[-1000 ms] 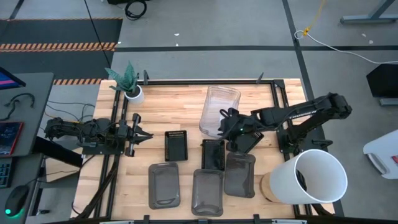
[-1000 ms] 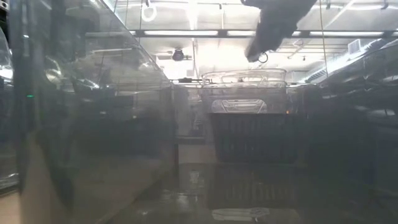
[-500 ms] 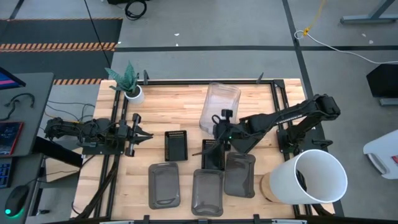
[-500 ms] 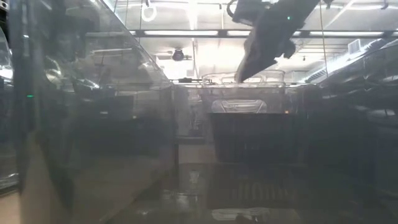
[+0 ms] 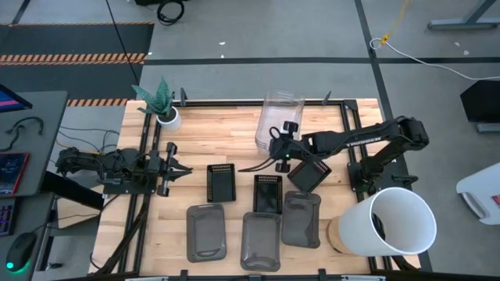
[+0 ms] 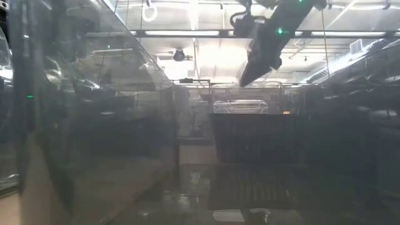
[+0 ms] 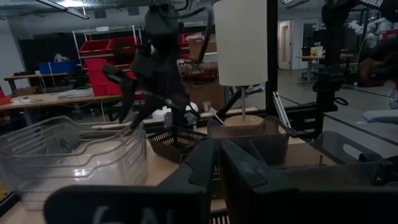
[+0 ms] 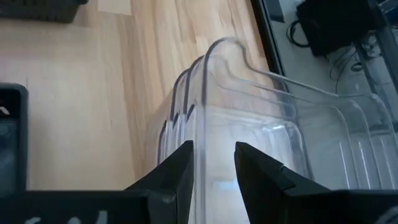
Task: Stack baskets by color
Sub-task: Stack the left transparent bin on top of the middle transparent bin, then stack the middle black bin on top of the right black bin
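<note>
Three clear baskets (image 5: 280, 119) sit nested in one stack at the table's far middle; their rims show in the right wrist view (image 8: 205, 68). My right gripper (image 5: 275, 147) is part open around the stack's near end. Three black slotted baskets (image 5: 221, 182) (image 5: 268, 193) lie in the middle of the table. In front of them, along the near edge, lie three dark grey baskets (image 5: 206, 232) (image 5: 260, 239) (image 5: 301, 219). My left gripper (image 5: 180, 168) rests shut at the table's left, touching nothing. My right gripper has the near end wall of the clear stack (image 8: 204, 118) between its two fingers, one finger inside the baskets and one outside. The fingers slant down from the table's right and near side. Whether the stack lies flat on the table, I cannot tell.
A big white lamp stands upright at the near right corner. A white plant pot (image 5: 166, 117) stands at the far left corner. A dark rail (image 5: 226, 101) runs along the table's far edge, close to the clear stack. Bare wood lies between the pot and the stack.
My right gripper has swung toward the table's far edge and tipped further down. The clear stack has gone with it: it stood slanted and nearer the black baskets, and now it lies square to the table close to the far rail.
</note>
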